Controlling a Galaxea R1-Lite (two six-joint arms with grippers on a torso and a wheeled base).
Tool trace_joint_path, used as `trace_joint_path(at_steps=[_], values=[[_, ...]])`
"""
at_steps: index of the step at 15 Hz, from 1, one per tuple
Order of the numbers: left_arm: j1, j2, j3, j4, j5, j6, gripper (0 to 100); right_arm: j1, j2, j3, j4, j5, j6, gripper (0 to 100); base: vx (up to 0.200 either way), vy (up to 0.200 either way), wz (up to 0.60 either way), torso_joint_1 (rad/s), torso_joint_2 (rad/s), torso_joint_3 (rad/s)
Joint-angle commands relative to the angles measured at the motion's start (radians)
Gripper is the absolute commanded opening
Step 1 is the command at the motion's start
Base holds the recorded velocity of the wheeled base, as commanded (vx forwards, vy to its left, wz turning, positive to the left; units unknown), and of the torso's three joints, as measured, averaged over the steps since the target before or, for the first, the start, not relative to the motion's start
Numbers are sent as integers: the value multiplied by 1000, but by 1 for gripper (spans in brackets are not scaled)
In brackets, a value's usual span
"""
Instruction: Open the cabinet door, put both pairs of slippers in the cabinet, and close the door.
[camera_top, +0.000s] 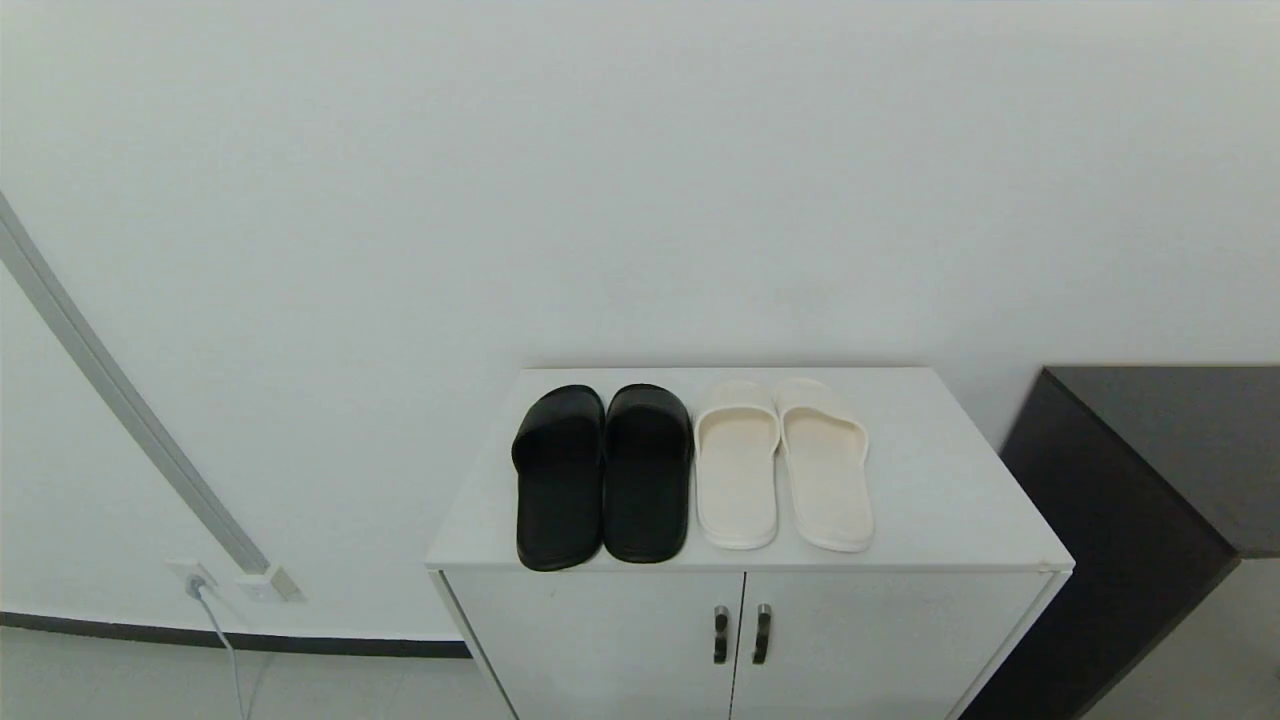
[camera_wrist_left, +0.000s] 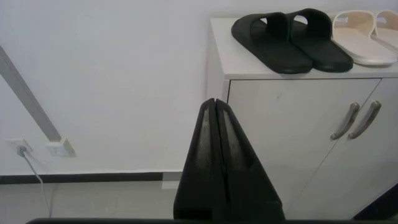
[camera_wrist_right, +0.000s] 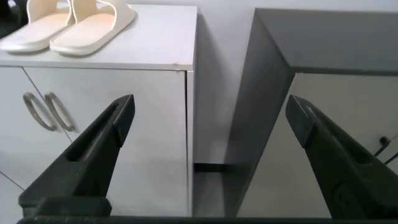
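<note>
A white two-door cabinet (camera_top: 880, 640) stands against the wall, both doors closed, with two dark handles (camera_top: 741, 634) at the centre seam. On its top (camera_top: 950, 480) lie a pair of black slippers (camera_top: 601, 475) on the left and a pair of cream slippers (camera_top: 783, 463) on the right. My left gripper (camera_wrist_left: 215, 102) is shut with its fingers pressed together, low to the left of the cabinet (camera_wrist_left: 298, 137), holding nothing. My right gripper (camera_wrist_right: 208, 115) is open wide, low by the cabinet's right corner (camera_wrist_right: 180, 124). The black slippers (camera_wrist_left: 292, 37) and cream slippers (camera_wrist_right: 68, 25) sit above both grippers.
A dark grey cabinet (camera_top: 1150, 520) stands close to the right of the white one, with a narrow gap (camera_wrist_right: 208, 168) between them. A wall socket with a cable (camera_top: 200, 585) is low on the left wall, below a slanted grey rail (camera_top: 120, 400).
</note>
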Motion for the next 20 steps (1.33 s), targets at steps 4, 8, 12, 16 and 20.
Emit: trace_joint_path(at_steps=[4,8,12,16,20], values=[[0,1,0,1,2,0,0,9,30,0,-1,25,-24,100,0,0,0,0,0,0],[0,1,0,0,2,0,0,82,153,-82,-20,39,125,100,0,0,0,0,0,0],[0,1,0,1,0,0,0,95,447,-108,-20,203,75,100,0,0,0,0,0,0],[0,1,0,1,-1,0,0,215,800,-192,-222,192,67,100,0,0,0,0,0,0],[0,1,0,1,0,0,0,496,1130,-353,-405,-32,131,100,0,0,0,0,0,0]])
